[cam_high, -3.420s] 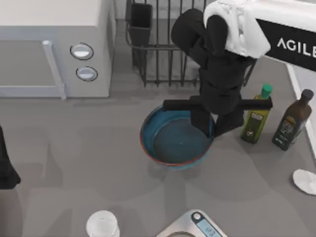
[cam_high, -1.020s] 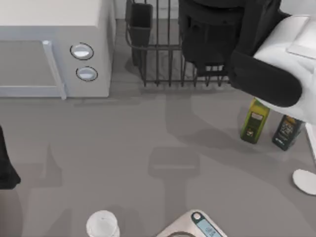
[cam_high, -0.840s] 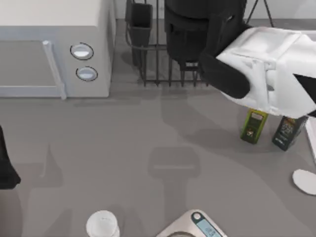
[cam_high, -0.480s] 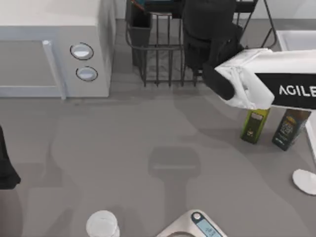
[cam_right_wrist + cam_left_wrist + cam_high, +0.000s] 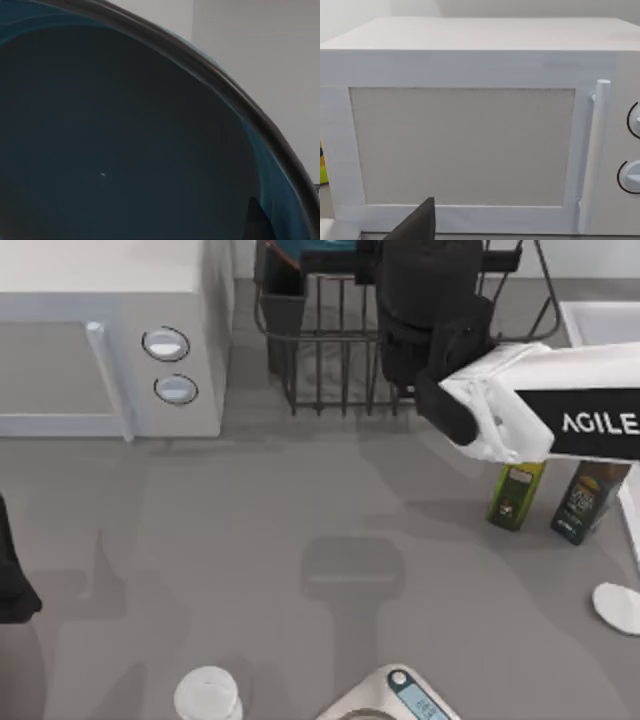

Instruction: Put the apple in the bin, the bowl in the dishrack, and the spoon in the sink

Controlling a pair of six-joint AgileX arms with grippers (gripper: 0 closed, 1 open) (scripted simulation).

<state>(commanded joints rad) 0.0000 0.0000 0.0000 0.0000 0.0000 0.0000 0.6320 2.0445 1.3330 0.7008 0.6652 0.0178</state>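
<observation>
My right arm reaches to the back of the table over the black wire dishrack [image 5: 330, 360]. Its gripper [image 5: 400, 258] is at the top edge of the top view, shut on the blue bowl [image 5: 312, 248], of which a blue sliver shows above the rack's utensil cup [image 5: 285, 285]. The right wrist view looks straight into the bowl's [image 5: 125, 140] dark inside, with one fingertip [image 5: 257, 220] against its wall. The spoon [image 5: 618, 607] is a pale oval at the table's right edge. A corner of the sink [image 5: 572, 318] shows at the back right. The apple and the bin are out of view.
A white microwave [image 5: 110, 340] fills the back left, and the left wrist view faces its door [image 5: 465, 145]. Two oil bottles [image 5: 515, 495] [image 5: 585, 502] stand right of centre. A white cup [image 5: 208, 695] and a scale [image 5: 400, 698] sit at the front. My left arm [image 5: 12, 580] is parked at the left edge.
The bowl has left the middle of the table; my right gripper lifted it and carried it back over the dishrack. In the last half second it barely shifted. The left arm stayed still.
</observation>
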